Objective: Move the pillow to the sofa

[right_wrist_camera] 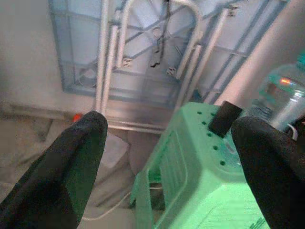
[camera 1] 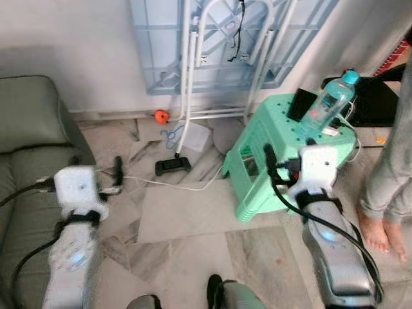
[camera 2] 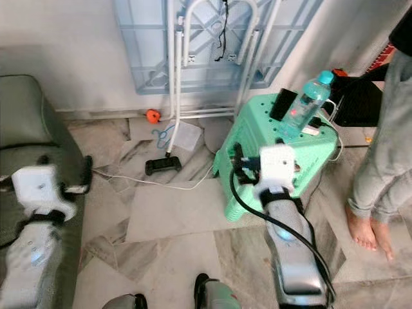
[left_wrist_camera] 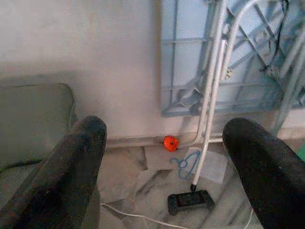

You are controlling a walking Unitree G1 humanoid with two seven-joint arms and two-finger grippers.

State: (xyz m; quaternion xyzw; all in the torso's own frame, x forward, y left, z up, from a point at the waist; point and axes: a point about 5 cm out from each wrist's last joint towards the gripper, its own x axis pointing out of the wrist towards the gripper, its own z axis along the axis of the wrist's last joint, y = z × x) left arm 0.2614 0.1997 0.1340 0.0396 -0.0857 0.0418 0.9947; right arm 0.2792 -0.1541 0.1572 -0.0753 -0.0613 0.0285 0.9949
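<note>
Both claws, left gripper [left_wrist_camera: 162, 167] and right gripper [right_wrist_camera: 167, 167], are gaping wide, empty; grey-green cushioned sofa [camera 1: 29, 138] sitting beside the left one. Searching step: next, finding the pillow.

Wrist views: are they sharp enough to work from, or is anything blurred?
Left wrist view: black hand fingers soft and out of focus, small orange ball and floor reasonably clear. Right wrist view: softer overall, clear plastic water bottle smeared, mint-green plastic stool readable.
</note>
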